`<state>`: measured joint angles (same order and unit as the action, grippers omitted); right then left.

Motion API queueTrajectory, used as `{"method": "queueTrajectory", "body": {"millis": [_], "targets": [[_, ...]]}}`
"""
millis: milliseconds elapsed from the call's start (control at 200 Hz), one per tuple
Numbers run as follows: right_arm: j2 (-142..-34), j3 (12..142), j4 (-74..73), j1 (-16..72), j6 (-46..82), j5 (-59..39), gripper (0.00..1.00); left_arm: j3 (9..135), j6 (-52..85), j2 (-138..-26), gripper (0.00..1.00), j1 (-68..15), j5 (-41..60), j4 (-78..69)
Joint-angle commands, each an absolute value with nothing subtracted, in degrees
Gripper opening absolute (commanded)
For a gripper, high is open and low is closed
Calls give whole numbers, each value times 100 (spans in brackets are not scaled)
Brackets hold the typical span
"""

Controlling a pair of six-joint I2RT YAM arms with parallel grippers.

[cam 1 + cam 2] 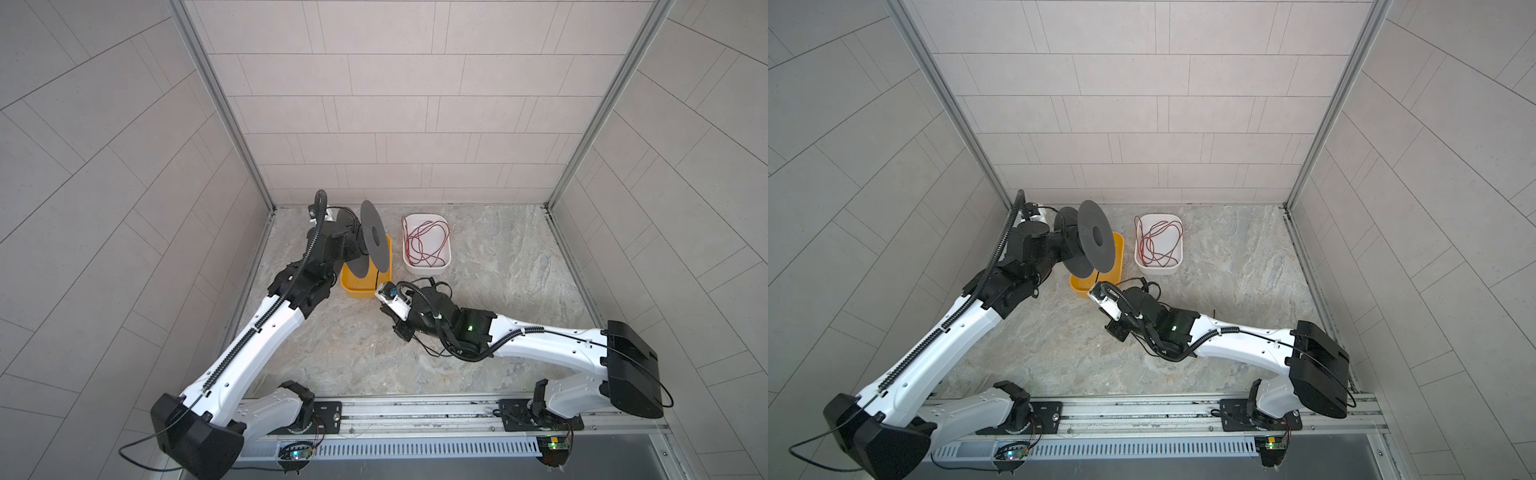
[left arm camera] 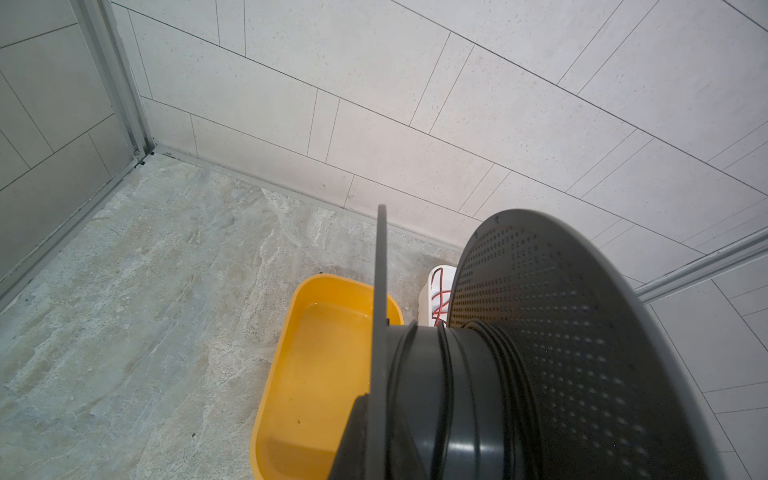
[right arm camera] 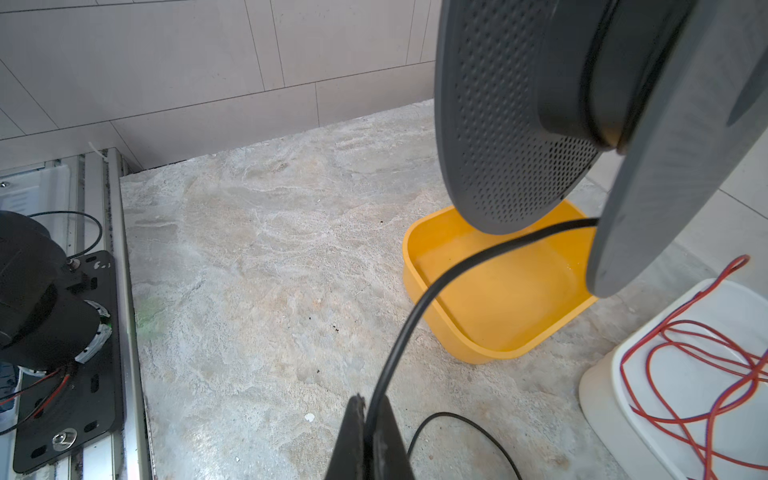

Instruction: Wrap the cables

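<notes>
Both top views: spool point(image 1: 376, 253) is hanging above yellow tray point(image 1: 361, 296), near white tray point(image 1: 428, 272) of red wire point(image 1: 424, 245).
Left wrist: left gripper point(image 2: 370, 440) jaws are clamping spool; cable point(image 2: 517, 374) is lying wound around it.
Right wrist: right gripper point(image 3: 370, 440) jaws are pinching cable.

You have nothing legible to read here: no words, brands or numbers can be made out in any view. From the left wrist view, two tiny raised marks sit near the rim of the grey spool point(image 2: 582, 332), but they are too small for you to read.
</notes>
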<state>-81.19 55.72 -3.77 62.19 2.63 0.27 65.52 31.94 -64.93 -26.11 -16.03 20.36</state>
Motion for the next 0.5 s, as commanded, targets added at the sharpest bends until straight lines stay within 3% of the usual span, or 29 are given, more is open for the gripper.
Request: {"method": "queueTrajectory", "body": {"millis": [0,495], "targets": [[-7912,5826,62,6240,55,0,0,6529,3322,-6474,0,-2600,-1528,1441],[-7821,6984,996,6223,-518,100,0,6281,3025,-6574,0,-2926,-1173,1427]]}}
